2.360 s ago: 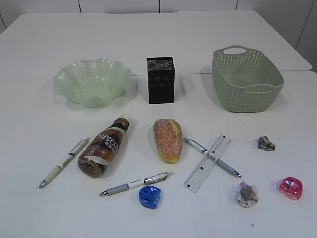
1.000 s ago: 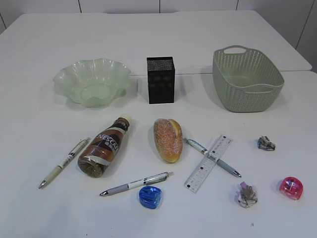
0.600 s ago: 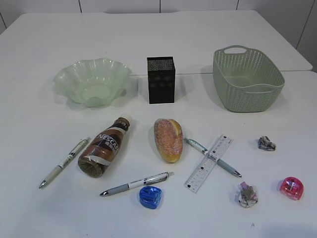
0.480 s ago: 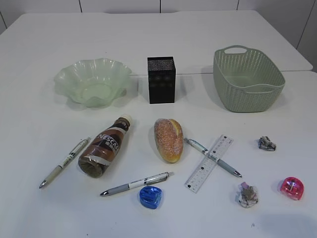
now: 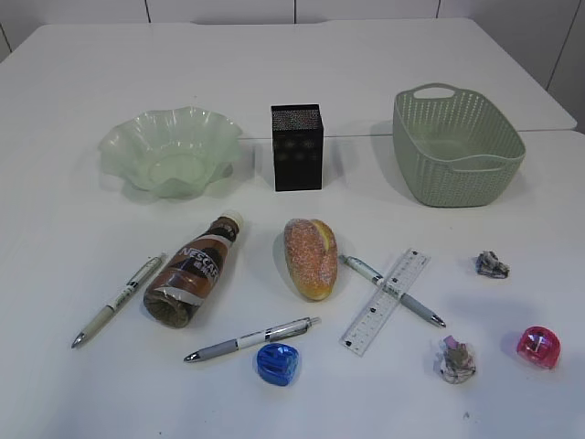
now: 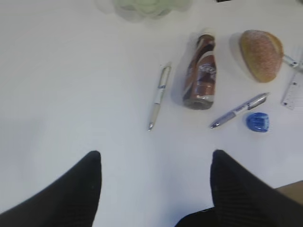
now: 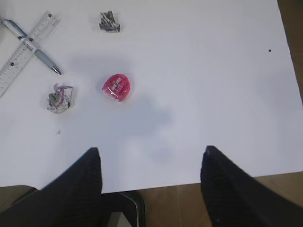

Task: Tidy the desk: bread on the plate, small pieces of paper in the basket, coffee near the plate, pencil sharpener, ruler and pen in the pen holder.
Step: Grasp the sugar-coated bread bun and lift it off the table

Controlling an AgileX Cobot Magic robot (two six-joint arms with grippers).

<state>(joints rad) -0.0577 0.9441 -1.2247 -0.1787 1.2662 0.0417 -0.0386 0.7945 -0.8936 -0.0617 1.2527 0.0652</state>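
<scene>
Here both grippers (image 6: 154, 163) (image 7: 149, 161) hang open, empty, over the cluttered white table (image 5: 292, 101)

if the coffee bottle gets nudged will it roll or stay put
The coffee bottle lies on its side on the smooth white table, so it will probably roll sideways if pushed across its length. Its round, glossy-looking body may slip in a pinch. It looks full, so likely fairly heavy.

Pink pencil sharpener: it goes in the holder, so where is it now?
The pink pencil sharpener lies at the exterior view's front right, right of a crumpled paper piece.
</scene>
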